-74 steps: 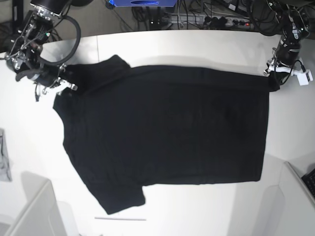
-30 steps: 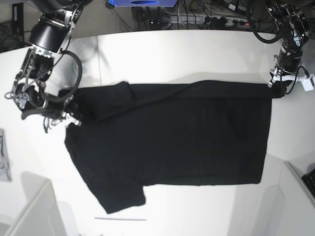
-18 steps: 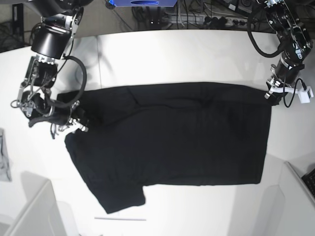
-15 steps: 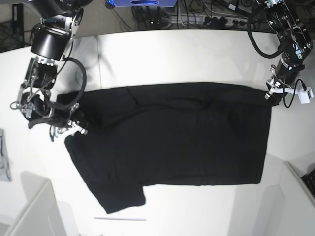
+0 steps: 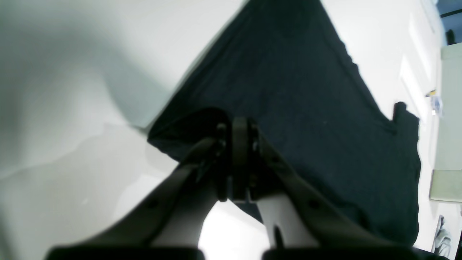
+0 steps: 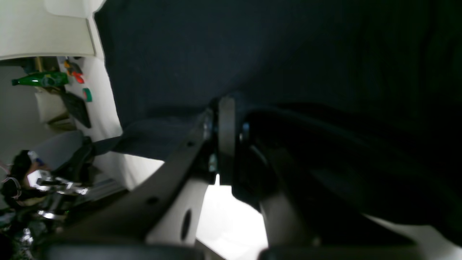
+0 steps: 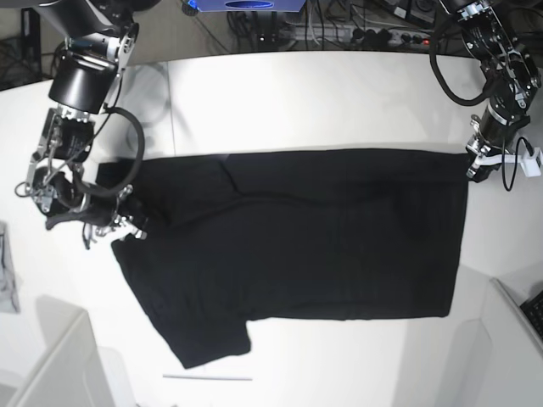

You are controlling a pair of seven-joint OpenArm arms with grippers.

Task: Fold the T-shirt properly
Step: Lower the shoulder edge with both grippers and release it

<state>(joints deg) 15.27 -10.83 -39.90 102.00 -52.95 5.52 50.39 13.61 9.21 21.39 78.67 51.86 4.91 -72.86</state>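
The black T-shirt (image 7: 305, 237) lies spread on the white table (image 7: 305, 93), plain side up, with its far edge straight and one sleeve (image 7: 204, 339) at the near left. My left gripper (image 7: 469, 166) is shut on the shirt's far right corner; in the left wrist view the gripper (image 5: 236, 126) pinches a fold of the shirt (image 5: 306, 90). My right gripper (image 7: 127, 225) is shut on the shirt's far left end; in the right wrist view the gripper (image 6: 225, 108) is closed on the dark shirt (image 6: 252, 54). The printed side is hidden.
A small grey cloth piece (image 7: 7, 280) lies at the left table edge. White boxes stand at the near left (image 7: 59, 365) and near right (image 7: 509, 339). A thin stick (image 7: 208, 377) lies at the front. Cables and a power strip (image 7: 373, 34) run behind the table.
Both grippers have moved toward the near side, bringing the shirt's far edge with them. The far sleeve now lies folded onto the body. The near edge has not moved.
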